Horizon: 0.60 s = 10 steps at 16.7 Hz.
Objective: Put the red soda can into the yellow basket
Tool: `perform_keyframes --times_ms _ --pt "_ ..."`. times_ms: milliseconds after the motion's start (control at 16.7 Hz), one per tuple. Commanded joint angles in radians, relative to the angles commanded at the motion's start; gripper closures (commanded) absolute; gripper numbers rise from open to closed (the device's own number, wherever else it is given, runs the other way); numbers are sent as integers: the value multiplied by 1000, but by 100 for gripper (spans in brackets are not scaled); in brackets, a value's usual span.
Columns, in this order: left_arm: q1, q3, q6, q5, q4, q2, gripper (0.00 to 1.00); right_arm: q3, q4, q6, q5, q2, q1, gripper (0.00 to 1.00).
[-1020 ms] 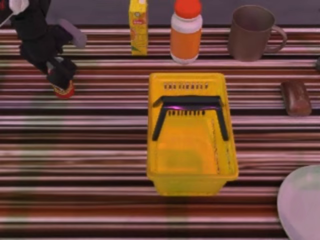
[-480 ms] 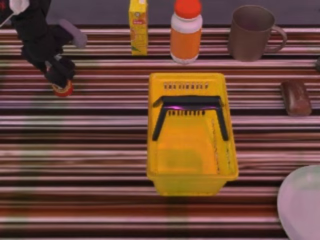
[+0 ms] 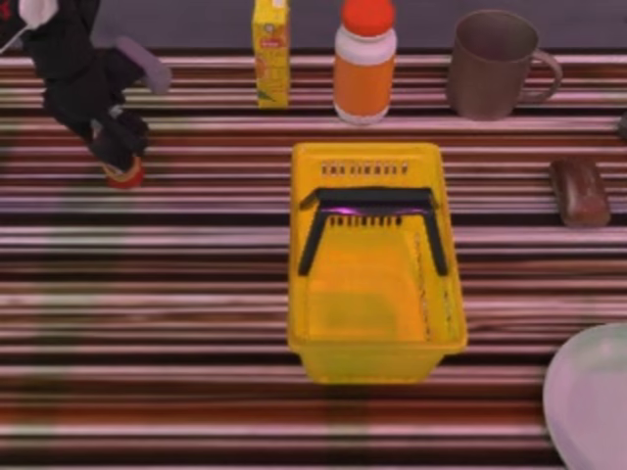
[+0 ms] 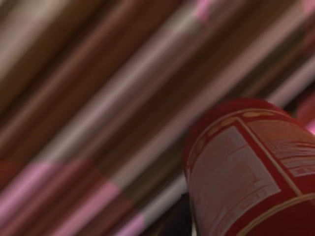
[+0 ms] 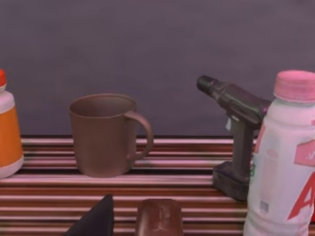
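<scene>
The red soda can (image 3: pixel 123 176) stands at the table's far left, mostly hidden under my left gripper (image 3: pixel 116 147), which sits right over it. The left wrist view is filled at one side by the can's red body and pale label (image 4: pixel 246 167). The yellow basket (image 3: pixel 377 357) with black handles sits at the middle of the table, well to the right of the can, and nothing shows inside it. My right arm is out of the top view; one dark finger (image 5: pixel 101 221) shows in the right wrist view, holding nothing.
Along the back stand a yellow juice carton (image 3: pixel 271 54), an orange bottle with a red cap (image 3: pixel 364 64) and a brown mug (image 3: pixel 495 64). A brown bar (image 3: pixel 579 191) lies at right, a white plate (image 3: pixel 593 401) at front right. A drill (image 5: pixel 236 128) and pink-capped bottle (image 5: pixel 285 157) show in the right wrist view.
My left gripper has come down a little over the can, covering more of it. Over the last half second it has barely moved. The basket and the other objects have not moved.
</scene>
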State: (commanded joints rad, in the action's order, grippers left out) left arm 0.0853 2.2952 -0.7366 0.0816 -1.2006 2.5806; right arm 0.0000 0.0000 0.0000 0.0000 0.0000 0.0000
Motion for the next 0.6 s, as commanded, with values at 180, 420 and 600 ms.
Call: perform_keyframes --times_ms 180,420,600 --pt "15 -45 32 64 93 -23 100 0 0 0 0 0 0 0" --pt "50 -173 125 232 362 -79 100 0 0 0 0 0 0 0" --pt "84 -311 224 400 650 -134 100 0 0 0 0 0 0 0"
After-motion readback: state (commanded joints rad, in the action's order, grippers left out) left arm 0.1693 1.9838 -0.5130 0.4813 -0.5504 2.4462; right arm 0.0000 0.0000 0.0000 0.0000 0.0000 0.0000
